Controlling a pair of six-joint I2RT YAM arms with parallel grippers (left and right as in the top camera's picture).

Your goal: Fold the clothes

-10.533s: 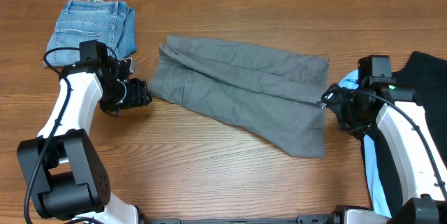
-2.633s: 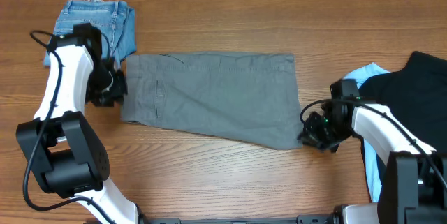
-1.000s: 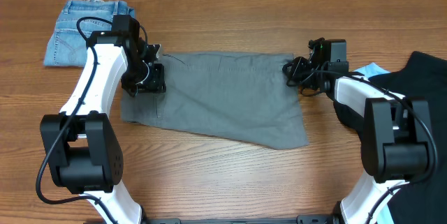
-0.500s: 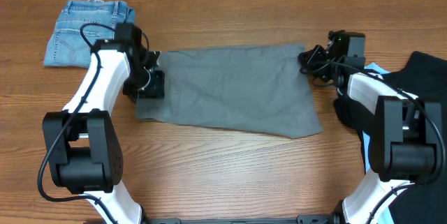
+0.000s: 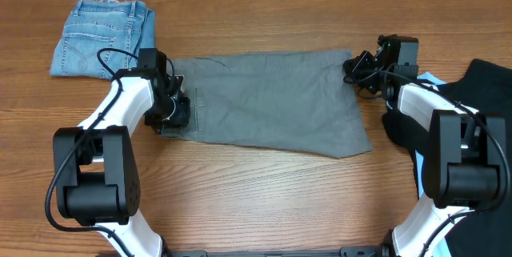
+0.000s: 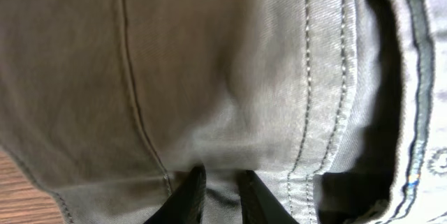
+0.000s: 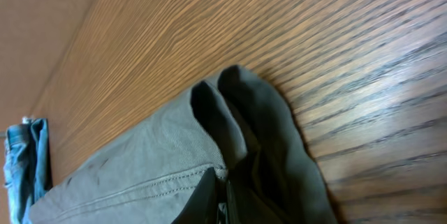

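Overhead on one wooden table (image 5: 264, 201): one grey-green shorts (image 5: 272, 105) laid flat, one denim pair (image 5: 104, 25), one black garment (image 5: 490, 101), one blue garment (image 5: 429, 79); left gripper (image 6: 216, 182) part open at shorts, right gripper (image 7: 222, 190) clamped on shorts.

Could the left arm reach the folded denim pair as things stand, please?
Probably yes: the denim pair lies nearby across bare table, but the left claw is part open at the grey-green shorts.

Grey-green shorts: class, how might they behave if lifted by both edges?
Probably floppy: the grey-green shorts lie flat with soft creases, so the middle would likely sag. The stitched seams look thicker, perhaps stiffer.
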